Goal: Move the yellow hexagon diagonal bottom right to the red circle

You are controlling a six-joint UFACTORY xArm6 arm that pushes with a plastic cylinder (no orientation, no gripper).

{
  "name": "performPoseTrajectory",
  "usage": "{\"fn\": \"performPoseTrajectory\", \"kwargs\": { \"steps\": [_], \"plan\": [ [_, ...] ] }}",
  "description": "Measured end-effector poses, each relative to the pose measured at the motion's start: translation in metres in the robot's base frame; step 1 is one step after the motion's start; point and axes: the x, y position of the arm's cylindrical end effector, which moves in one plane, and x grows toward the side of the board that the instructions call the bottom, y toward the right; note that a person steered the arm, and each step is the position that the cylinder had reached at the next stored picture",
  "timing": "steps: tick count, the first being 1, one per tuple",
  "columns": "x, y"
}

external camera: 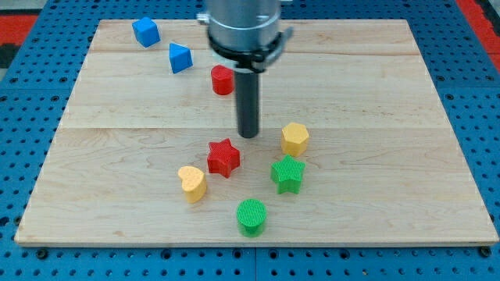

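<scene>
Wooden board (406, 156) over blue pegboard (23, 117), seemingly; 1 yellow hexagon (294, 138).

Pale wooden board (375, 140), smooth and matt, with visible grain and plank seams; blocks of ribbed matt plastic, e.g. green circle (251, 216) and yellow hexagon (294, 138); dark matt rod below a glossy metal collar (241, 27)

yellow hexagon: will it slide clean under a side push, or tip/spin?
The yellow hexagon looks squat with a flat base, so it probably slides rather than tips. Its flat facets may make it rotate if my tip, now just to its left in the view, hits off-centre. It looks like rigid, likely light plastic.
</scene>
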Motion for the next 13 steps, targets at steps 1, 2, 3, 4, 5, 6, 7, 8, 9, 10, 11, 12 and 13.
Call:
{"fn": "performPoseTrajectory", "kwargs": {
  "steps": [1, 2, 3, 4, 5, 6, 7, 8, 9, 10, 11, 12, 13],
  "plan": [
    [0.039, 0.0],
    [0.042, 0.057],
    [0.037, 0.082],
    [0.031, 0.065],
    [0.007, 0.019],
    [0.004, 0.001],
    [0.029, 0.035],
    [0.028, 0.084],
    [0.008, 0.079],
    [-0.018, 0.066],
    [0.004, 0.074],
    [-0.002, 0.05],
    [-0.017, 0.009]
  ]
}}
